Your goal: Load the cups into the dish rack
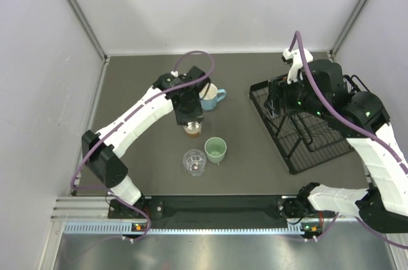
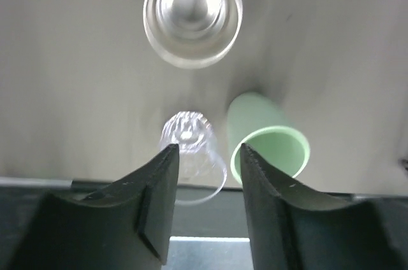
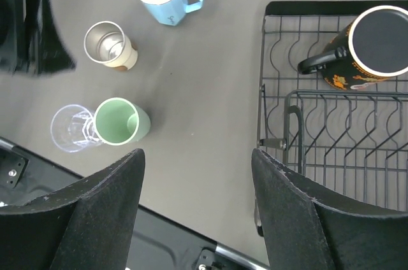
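Fingers of the left hand point(image 2: 207, 149) stood a modest gap apart with nothing gripped between them, aimed down at the dark grey, matte tabletop point(image 2: 76, 92). In its wrist view the clear ribbed cup point(image 2: 191, 146) showed between the fingertips. The mint green tumbler point(image 2: 271, 146) stood just beside that cup, and the amber-tinted glass point(image 2: 192, 15) beyond both. From above, this hand hung over the amber-tinted glass, with the light blue mug point(image 1: 210, 97) close behind it.

The right hand point(image 3: 197, 155) was spread wide and empty, hovering above bare tabletop at the left edge of the dish rack point(image 3: 280, 34). To its right, the dark mug point(image 3: 376, 44) sat inside the rack near the far corner. The other four cups stood on the tabletop to its left, well apart from the rack.

Plain pale walls point(image 1: 210, 2) closed the tabletop on three sides, with slanting metal posts point(image 1: 76, 9) at the far corners. An aluminium rail point(image 1: 210, 227) ran along the near edge.
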{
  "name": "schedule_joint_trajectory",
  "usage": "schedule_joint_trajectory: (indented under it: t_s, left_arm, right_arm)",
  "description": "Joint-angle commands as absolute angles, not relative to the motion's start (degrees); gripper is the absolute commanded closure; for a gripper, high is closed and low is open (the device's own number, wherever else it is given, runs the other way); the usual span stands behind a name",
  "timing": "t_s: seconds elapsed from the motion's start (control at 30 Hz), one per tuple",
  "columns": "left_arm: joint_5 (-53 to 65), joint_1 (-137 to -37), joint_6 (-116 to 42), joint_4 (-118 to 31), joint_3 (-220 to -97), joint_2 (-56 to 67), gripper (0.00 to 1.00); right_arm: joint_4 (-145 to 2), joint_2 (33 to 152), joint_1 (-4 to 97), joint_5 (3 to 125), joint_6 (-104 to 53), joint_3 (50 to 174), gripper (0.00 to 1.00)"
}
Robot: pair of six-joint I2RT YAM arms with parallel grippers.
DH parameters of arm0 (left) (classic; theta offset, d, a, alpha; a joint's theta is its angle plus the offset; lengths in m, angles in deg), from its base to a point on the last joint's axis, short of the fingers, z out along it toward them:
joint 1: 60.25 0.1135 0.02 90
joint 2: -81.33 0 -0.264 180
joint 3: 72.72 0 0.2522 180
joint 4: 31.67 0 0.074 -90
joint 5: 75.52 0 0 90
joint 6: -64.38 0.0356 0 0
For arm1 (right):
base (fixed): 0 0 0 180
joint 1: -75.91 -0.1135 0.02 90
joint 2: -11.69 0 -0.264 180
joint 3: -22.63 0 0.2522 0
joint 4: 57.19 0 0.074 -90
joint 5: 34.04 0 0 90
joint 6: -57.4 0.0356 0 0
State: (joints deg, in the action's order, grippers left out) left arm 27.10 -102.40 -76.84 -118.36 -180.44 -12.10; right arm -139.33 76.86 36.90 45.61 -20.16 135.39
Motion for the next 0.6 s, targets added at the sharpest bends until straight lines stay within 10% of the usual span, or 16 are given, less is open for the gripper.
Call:
schedule_joint_trajectory:
  t_s: [0.0, 0.57]
  left_arm:
    - [22.7, -95.6, -70.7, -110.1, -183.1, -13.2, 0.51]
    - [21.9, -93.6, -92.8, -105.5, -210.6, -36.3, 0.39]
  right_arm:
    - [-137.0, 76.5, 36.5, 46.9, -20.0, 137.4, 0.32]
    - [-139.3, 72.4, 36.5, 43.5, -17.7, 137.8, 0.31]
